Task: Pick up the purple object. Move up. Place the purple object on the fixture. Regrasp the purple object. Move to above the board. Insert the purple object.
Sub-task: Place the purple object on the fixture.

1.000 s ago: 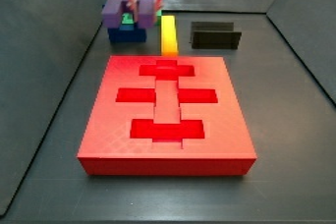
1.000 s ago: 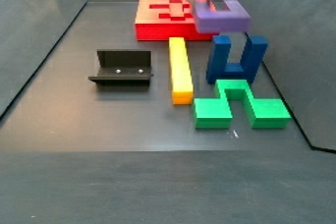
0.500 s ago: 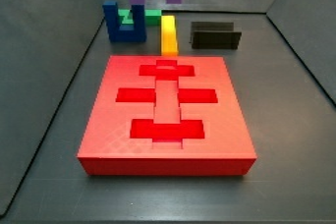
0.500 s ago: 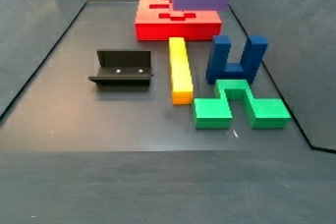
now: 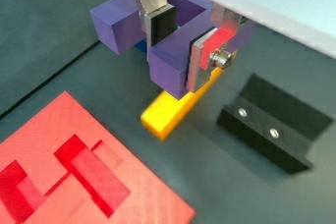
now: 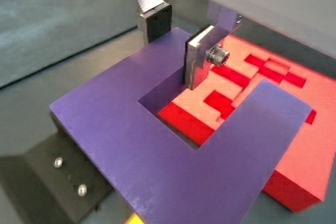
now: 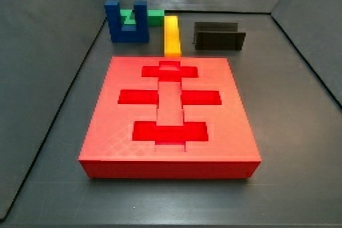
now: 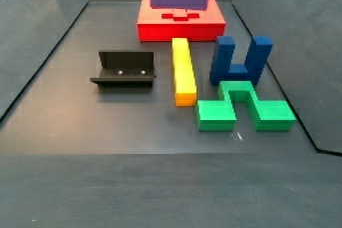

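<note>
Tool [image 5: 182, 33] clamping blocky purple object [image 5: 171, 56] prong, raised above matte floor

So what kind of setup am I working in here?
Likely a lab test cell for robot assembly: a dark walled tray floor, a red board with recesses, and the black fixture. The end effector holds the purple object aloft.

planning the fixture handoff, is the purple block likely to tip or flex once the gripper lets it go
The purple object looks like a stiff, thick-walled U, so flex seems unlikely. The gripper pinches only one prong, so it may swing. Its flat faces should sit steadily on the fixture.
</note>
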{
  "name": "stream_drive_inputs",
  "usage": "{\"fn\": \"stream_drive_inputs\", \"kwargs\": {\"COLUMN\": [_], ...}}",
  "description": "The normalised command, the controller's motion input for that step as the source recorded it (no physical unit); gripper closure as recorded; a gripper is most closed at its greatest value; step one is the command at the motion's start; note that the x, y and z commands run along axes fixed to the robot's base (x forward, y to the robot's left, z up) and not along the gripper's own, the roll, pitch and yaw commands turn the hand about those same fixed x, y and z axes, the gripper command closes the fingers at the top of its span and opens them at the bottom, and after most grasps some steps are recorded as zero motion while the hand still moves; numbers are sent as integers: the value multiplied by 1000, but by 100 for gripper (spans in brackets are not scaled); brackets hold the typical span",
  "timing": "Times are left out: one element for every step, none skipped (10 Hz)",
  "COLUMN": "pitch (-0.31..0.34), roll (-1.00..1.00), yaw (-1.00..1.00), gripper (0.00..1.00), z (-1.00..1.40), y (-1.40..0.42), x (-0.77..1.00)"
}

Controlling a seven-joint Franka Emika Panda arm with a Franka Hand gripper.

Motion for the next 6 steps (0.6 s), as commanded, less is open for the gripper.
{"fn": "stream_drive_inputs", "kwargs": {"pitch": [0,0,0,131,214,209], "roll": [-700,-711,-737,-760,-806,-809], "yaw": [-274,-231,-160,-20,0,0], "gripper": [100,100,100,100,100,100], "z": [46,0,0,0,0,0], "y": [186,214,251,260,237,266], "x": [849,809,786,766,729,723]}}
